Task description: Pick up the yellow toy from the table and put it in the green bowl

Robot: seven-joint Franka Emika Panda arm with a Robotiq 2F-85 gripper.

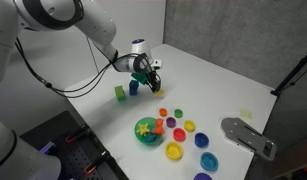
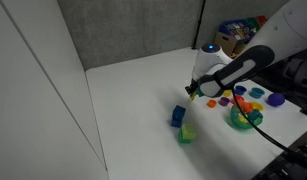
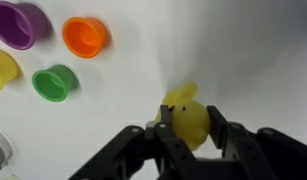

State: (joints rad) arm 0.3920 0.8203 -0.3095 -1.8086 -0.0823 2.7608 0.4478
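**Yellow toy gripped, away from bowl**

Jaws about half open, pinching the yellow toy (image 3: 188, 122) on both sides. Gripper (image 3: 189, 114) with toy is well apart from the green bowl (image 1: 153, 140). An orange cup (image 1: 162, 113) lies between bowl and toy.

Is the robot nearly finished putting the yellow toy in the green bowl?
About halfway. Done: the grab, since in the wrist view the tool is shut on the yellow toy. In hand: the toy sits between the fingers; whether it is off the table yet, I cannot tell. Left: carrying it across to the green bowl, which sits apart from the tool in an exterior view, and letting go.
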